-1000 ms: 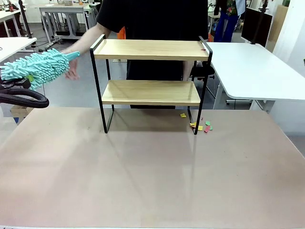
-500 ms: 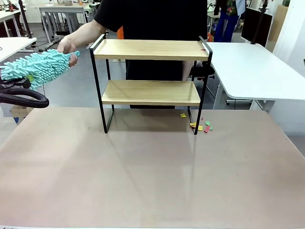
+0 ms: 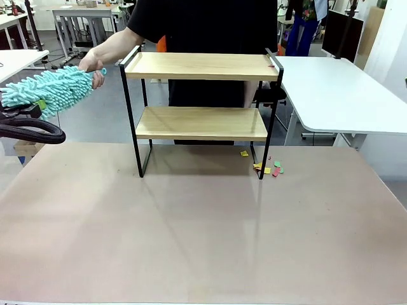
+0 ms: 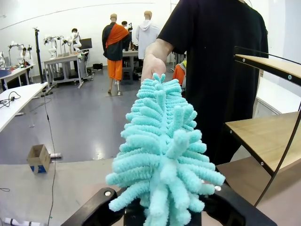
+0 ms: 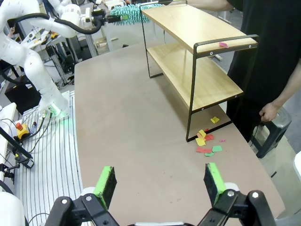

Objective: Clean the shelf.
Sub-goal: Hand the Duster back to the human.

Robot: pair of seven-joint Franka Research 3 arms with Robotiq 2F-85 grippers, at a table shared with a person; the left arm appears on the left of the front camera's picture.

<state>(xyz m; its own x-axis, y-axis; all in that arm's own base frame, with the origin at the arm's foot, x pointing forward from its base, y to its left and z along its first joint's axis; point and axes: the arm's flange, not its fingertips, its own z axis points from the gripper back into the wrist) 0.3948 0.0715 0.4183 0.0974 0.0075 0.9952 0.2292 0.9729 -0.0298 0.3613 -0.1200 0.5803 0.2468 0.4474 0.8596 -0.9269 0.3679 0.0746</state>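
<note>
The shelf (image 3: 200, 66) stands at the far middle of the tan table (image 3: 203, 235), both wooden boards bare except for a small pink scrap (image 3: 271, 65) on the top one. Coloured paper scraps (image 3: 267, 168) lie by its right front leg. At the far left my left gripper (image 3: 22, 109) is shut on a fluffy teal duster (image 3: 54, 89). The person's hand (image 3: 92, 63) grips the duster's far end. In the left wrist view the duster (image 4: 162, 150) rises from my left gripper (image 4: 160, 212) toward that hand (image 4: 153, 63). My right gripper (image 5: 160, 186) hangs open above the table, well back from the shelf (image 5: 197, 28).
The person (image 3: 203, 25) stands right behind the shelf. A white table (image 3: 343, 89) sits beyond the right corner. A black cable loop (image 3: 32, 130) hangs at the left edge. In the right wrist view a stool (image 5: 277, 132) stands off the table's far side, near the scraps (image 5: 207, 141).
The person's hand rose from under the duster and closed around its far end. The duster tilted slightly; shelf and scraps stayed put.
</note>
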